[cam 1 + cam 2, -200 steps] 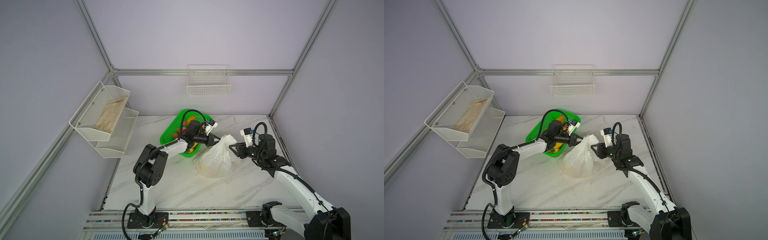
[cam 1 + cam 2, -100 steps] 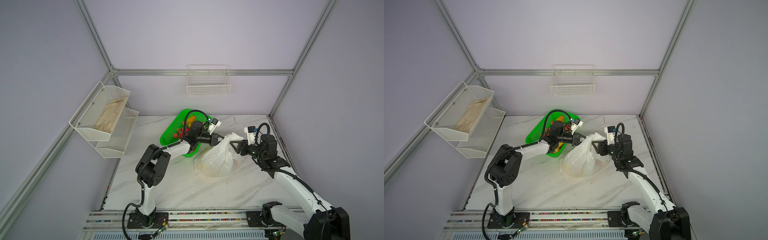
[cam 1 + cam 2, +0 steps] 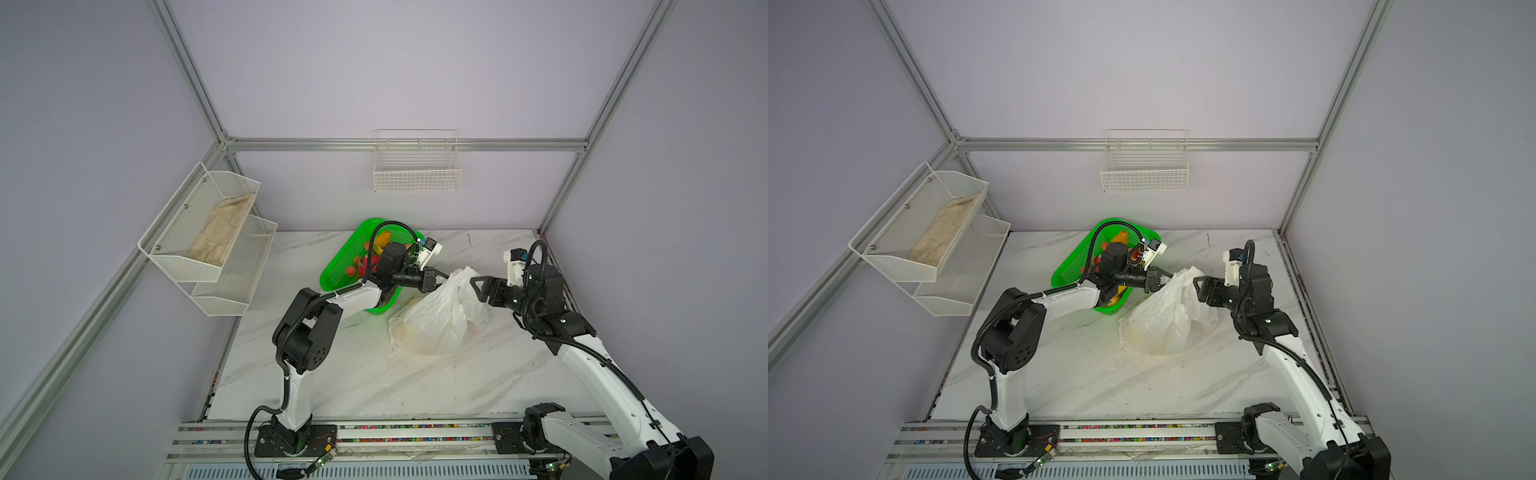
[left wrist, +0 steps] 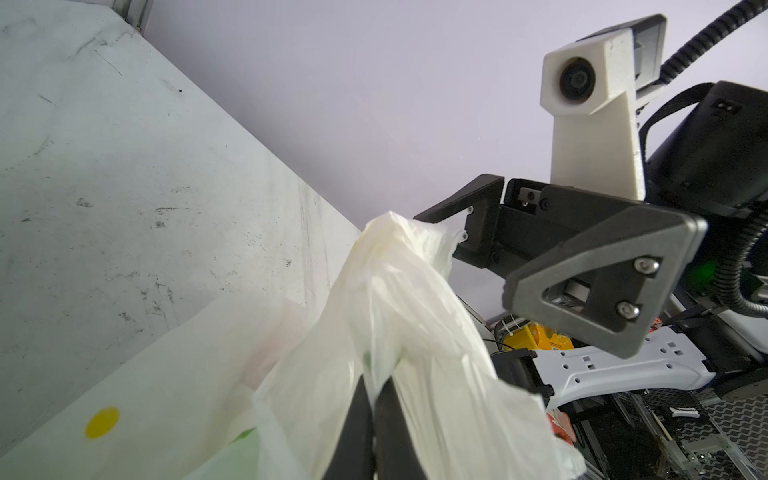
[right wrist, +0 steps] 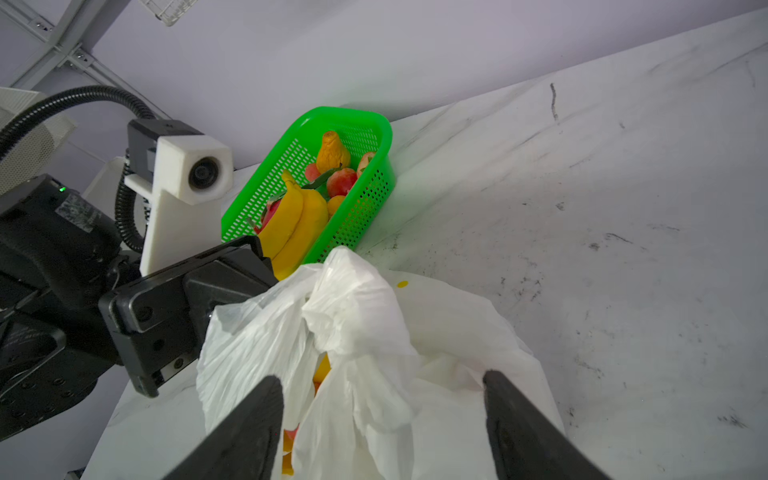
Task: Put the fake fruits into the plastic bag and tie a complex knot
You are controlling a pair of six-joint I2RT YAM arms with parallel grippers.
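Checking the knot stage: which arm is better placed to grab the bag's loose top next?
Right, likely. The right gripper is open, straddling loose plastic of the bag; the left gripper is shut on the bag, holding its top up.

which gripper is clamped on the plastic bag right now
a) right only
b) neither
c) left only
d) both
c: the left gripper has its jaws pinched shut on a fold of the plastic bag, while the right gripper has its jaws wide apart, with bag plastic lying loose between them and not squeezed.
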